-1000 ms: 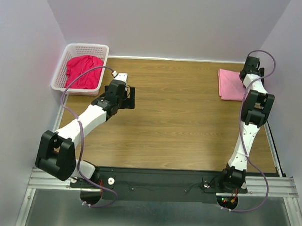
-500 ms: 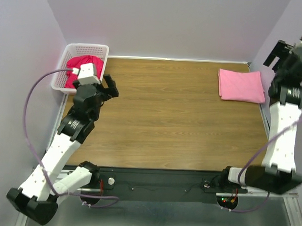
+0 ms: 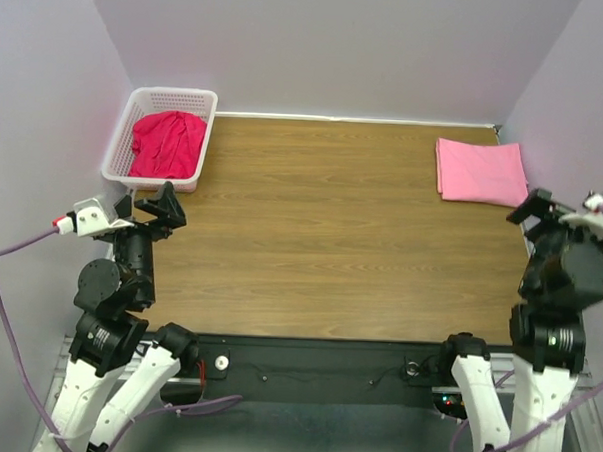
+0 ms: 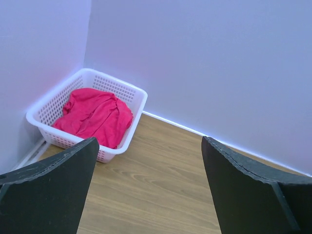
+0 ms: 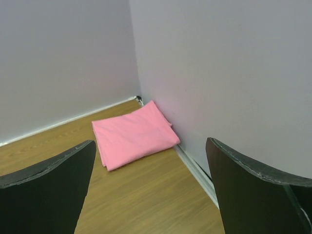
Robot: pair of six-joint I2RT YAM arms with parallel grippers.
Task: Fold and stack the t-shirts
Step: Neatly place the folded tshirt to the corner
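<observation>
The light pink t-shirt (image 3: 479,172) lies folded flat at the table's far right corner; it also shows in the right wrist view (image 5: 134,134). The crimson t-shirt (image 3: 168,144) lies crumpled inside the white lattice basket (image 3: 124,134) at the far left, also seen in the left wrist view (image 4: 95,115). My left gripper (image 3: 152,211) is open and empty, raised near the table's left edge, short of the basket. My right gripper (image 3: 542,209) is open and empty, raised by the right edge, nearer than the pink shirt.
Purple walls close in the table on the left, back and right. A white strip (image 3: 356,119) runs along the back edge. A black rail with the arm bases (image 3: 326,359) lines the near edge. The basket also shows in the left wrist view (image 4: 129,92).
Both arms have pulled back toward the near corners. The left gripper has come away from the basket, the right gripper away from the pink shirt. The shirts have not moved.
</observation>
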